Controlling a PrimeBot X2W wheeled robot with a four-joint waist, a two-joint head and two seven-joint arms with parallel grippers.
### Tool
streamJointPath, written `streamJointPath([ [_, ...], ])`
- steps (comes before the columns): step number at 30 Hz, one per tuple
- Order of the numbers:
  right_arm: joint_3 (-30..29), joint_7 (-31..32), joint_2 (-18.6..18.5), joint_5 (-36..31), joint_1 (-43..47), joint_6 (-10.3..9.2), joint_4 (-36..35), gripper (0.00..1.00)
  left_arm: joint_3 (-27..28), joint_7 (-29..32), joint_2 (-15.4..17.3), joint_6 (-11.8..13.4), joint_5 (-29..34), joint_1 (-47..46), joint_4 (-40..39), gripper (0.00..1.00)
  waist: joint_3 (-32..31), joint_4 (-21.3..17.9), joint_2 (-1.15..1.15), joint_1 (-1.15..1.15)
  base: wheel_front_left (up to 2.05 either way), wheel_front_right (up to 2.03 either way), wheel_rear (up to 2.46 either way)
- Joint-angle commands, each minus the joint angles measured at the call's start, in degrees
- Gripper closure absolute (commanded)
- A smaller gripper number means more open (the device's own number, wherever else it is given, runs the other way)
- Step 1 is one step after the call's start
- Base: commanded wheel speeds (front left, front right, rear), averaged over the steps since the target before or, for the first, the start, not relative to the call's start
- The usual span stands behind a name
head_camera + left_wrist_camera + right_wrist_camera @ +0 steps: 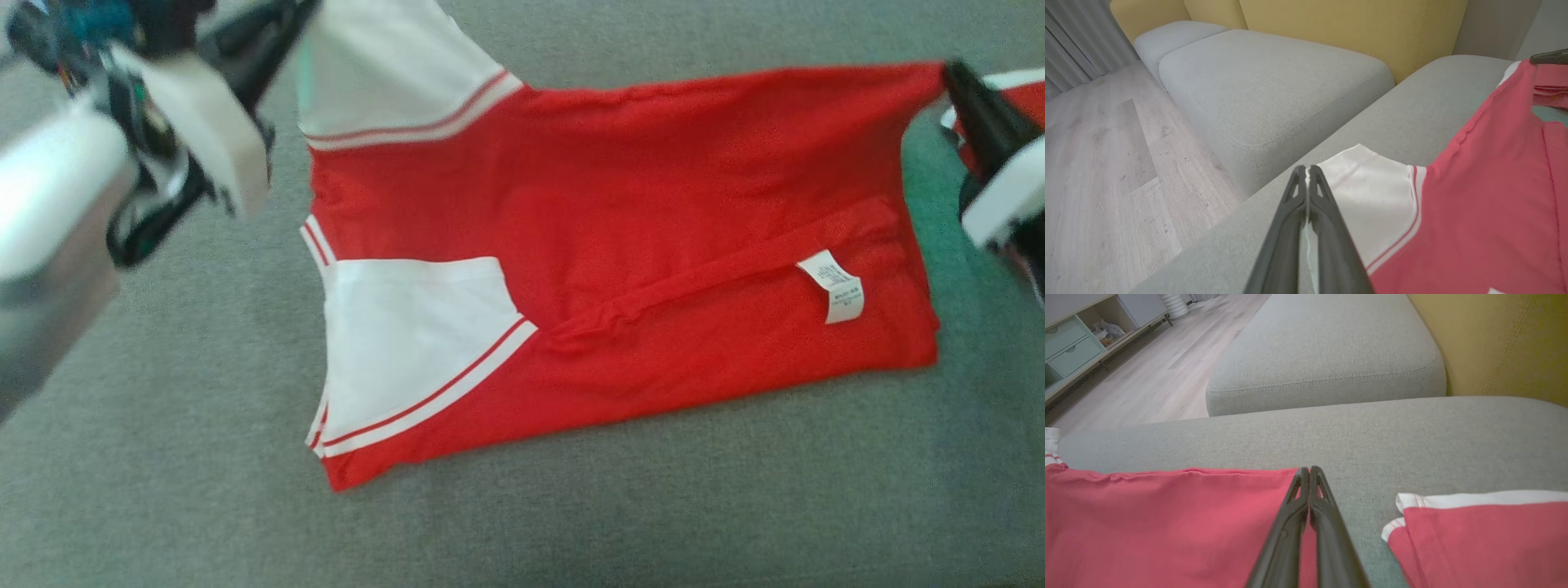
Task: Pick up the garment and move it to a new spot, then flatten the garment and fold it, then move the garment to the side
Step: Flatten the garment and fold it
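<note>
The garment (620, 245) is a red shirt with white, red-striped sleeves, spread across a grey sofa seat (571, 531). A white label (833, 286) lies on its right part. My left gripper (298, 20) at the upper left is shut on the far white sleeve (392, 65), which rises off the seat. In the left wrist view the left gripper (1307, 169) pinches pale cloth of the garment (1486, 212). My right gripper (951, 75) at the upper right is shut on the garment's far red corner. In the right wrist view the right gripper (1309, 470) grips the edge of the garment (1167, 522).
More red cloth with white trim (1478, 535) lies just right of my right gripper; whether it belongs to the same garment I cannot tell. Yellow backrests (1351, 28), another grey cushion (1257, 85), wooden floor (1106, 163) and a cabinet with teal drawers (1073, 343) surround the seat.
</note>
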Motion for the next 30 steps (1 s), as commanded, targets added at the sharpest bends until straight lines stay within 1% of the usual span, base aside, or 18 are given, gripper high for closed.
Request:
streamJointPath([
  [1, 0.2, -1.0, -2.4, 1.1, 2.8, 0.12, -1.7, 1.0, 2.0, -1.0, 3.6, 0.1, -0.5, -0.2, -2.1, 1.0, -1.0, 1.2, 0.0, 0.0, 0.0, 0.0, 0.0],
  [2, 0.2, -1.8, -3.3, 1.8, 4.6, 0.12, -2.1, 1.0, 2.0, -2.1, 4.9, 0.6, -1.0, 1.9, -4.5, 1.0, -1.7, 1.9, 0.0, 0.0, 0.0, 0.0, 0.0],
  [5, 0.0, -3.0, -4.5, 3.0, 7.4, 0.12, -2.8, 1.0, 1.9, -3.5, 6.9, 2.1, -1.9, 5.7, -9.0, 1.0, -2.6, 3.0, 0.0, 0.0, 0.0, 0.0, 0.0],
  [10, -1.0, -4.6, -6.3, 4.2, 12.7, 0.12, -4.3, 1.0, 1.1, -5.2, 10.7, 5.5, -2.5, 12.5, -17.1, 1.0, -3.9, 4.8, 0.0, 0.0, 0.0, 0.0, 0.0],
  [18, -3.7, -6.8, -7.3, 5.7, 21.9, 0.12, -7.5, 1.0, 0.2, -9.1, 15.2, 12.1, -2.5, 22.0, -26.6, 1.0, -4.8, 5.7, 0.0, 0.0, 0.0, 0.0, 0.0],
  [19, -4.2, -7.0, -7.5, 5.6, 23.1, 0.12, -7.9, 1.0, 0.1, -9.6, 15.6, 12.8, -2.7, 23.1, -27.7, 1.0, -4.9, 5.7, 0.0, 0.0, 0.0, 0.0, 0.0],
  [20, -4.2, -7.0, -7.5, 5.6, 23.1, 0.12, -7.9, 1.0, 0.1, -9.6, 15.6, 12.8, -2.7, 23.1, -27.7, 1.0, -4.9, 5.7, 0.0, 0.0, 0.0, 0.0, 0.0],
  [25, -6.7, -7.3, -7.8, 5.0, 28.7, 0.12, -10.0, 1.0, -0.5, -10.5, 16.9, 16.3, -2.1, 28.0, -32.0, 1.0, -5.3, 5.8, 0.0, 0.0, 0.0, 0.0, 0.0],
  [29, -9.2, -7.4, -6.4, 4.0, 31.0, 0.12, -10.1, 0.99, -0.8, -12.0, 15.3, 18.2, -3.6, 32.6, -32.9, 1.0, -5.3, 5.4, 0.0, 0.0, 0.0, 0.0, 0.0],
  [30, -10.0, -7.5, -5.7, 3.6, 31.3, 0.12, -9.6, 0.51, -0.9, -12.5, 14.7, 18.5, -3.9, 33.6, -32.7, 1.0, -5.4, 5.3, 0.0, 0.0, 0.0, 0.0, 0.0],
])
